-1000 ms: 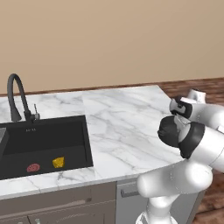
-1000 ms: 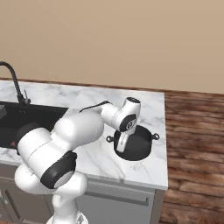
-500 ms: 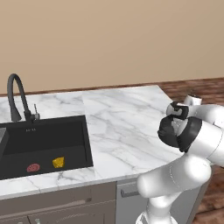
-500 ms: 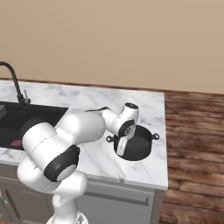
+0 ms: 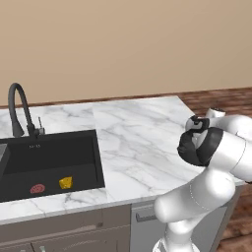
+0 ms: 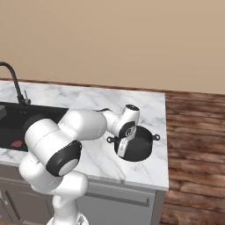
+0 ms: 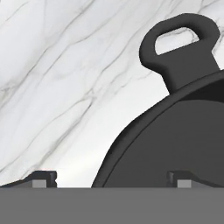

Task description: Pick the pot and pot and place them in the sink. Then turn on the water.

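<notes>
Your gripper has dropped lower over the last second: a second ago the hand sat above the pot, now it is down at the rim on the pot's sink-facing side. The pot itself has not shifted; it sits near the counter's right end, close to the front edge, both loop handles free.

In the hand view the fingertips are spread wide, one over bare marble, the other over the pot's dark interior, so the rim wall lies between them. Nothing is pinched yet. One loop handle points away from the hand.

Judgement: you are lined up for a rim grasp; closing comes next. The sink is well apart, at the left end, with faucet dry and two small items on its floor. No pot is in it yet.
</notes>
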{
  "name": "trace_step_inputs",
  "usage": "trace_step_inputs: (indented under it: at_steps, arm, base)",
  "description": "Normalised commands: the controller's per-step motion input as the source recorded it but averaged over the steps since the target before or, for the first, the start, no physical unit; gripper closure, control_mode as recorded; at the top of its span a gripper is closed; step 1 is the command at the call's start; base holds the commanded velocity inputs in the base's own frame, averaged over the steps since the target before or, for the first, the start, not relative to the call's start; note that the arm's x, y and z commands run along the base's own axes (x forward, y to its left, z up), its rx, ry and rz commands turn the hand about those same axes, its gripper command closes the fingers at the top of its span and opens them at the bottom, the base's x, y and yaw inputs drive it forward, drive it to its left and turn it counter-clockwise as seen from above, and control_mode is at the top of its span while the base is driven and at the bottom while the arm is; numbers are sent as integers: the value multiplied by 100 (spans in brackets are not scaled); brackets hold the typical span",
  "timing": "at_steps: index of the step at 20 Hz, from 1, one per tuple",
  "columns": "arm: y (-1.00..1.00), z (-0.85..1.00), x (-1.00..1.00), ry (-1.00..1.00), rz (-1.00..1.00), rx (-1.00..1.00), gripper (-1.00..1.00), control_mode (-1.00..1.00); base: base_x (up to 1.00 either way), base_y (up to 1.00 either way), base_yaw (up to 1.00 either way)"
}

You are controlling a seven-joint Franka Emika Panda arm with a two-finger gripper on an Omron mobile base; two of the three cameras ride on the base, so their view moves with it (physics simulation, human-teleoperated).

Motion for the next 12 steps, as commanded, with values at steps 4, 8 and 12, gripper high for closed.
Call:
trace_step_inputs:
  at_steps: [4, 8, 12]
  arm:
    - [0, -48, -1, 0, 0, 0, -100, -100]
    - [3, -71, 0, 2, 0, -2, 100, -100]
    - [7, -23, -3, 0, 0, 0, 100, -100]
  base:
    - [0, 0, 0]
    - [0, 0, 0]
    - [0, 0, 0]
